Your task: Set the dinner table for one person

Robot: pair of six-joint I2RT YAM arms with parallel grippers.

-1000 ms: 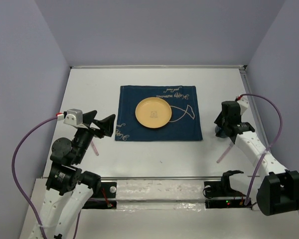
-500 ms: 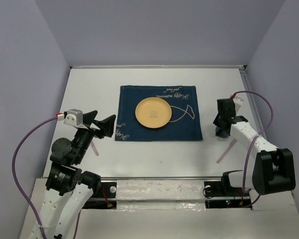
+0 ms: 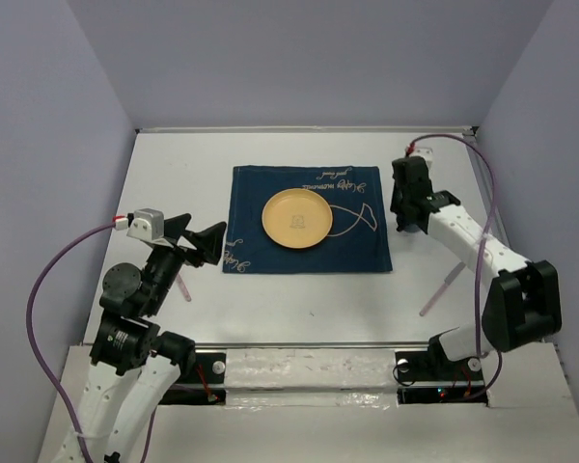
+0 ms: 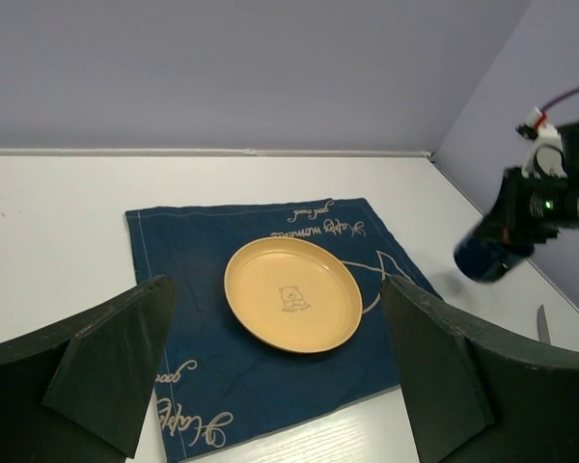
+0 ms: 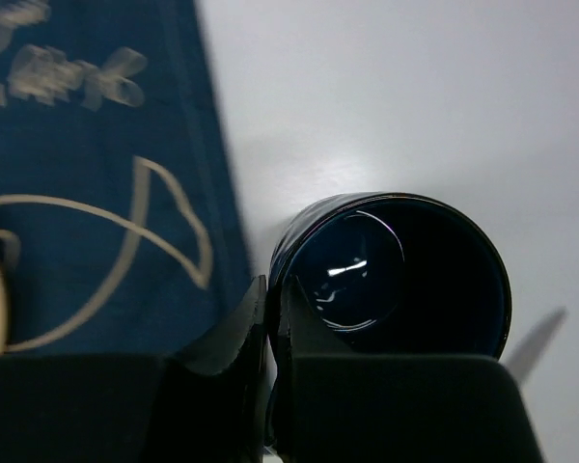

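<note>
Large flat white rectangular desk [image 3: 299,299] fills the floor between pale lavender walls. Dark blue square cloth placemat [image 3: 307,220] lies mid-desk, round yellow plate [image 3: 296,218] centred on it. Right fingers [image 5: 270,338] clamped on rim of a dark blue glossy cup [image 5: 396,280], held just beside placemat's right edge. Left fingers [image 4: 280,376] spread wide, holding nothing, facing the plate. Pale pink-handled knife [image 3: 440,288] lies at desk right

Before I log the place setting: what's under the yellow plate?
The plate sits on a blue placemat, itself on the table. The mat's printing shows around the plate; whatever lies directly beneath it is covered.
</note>
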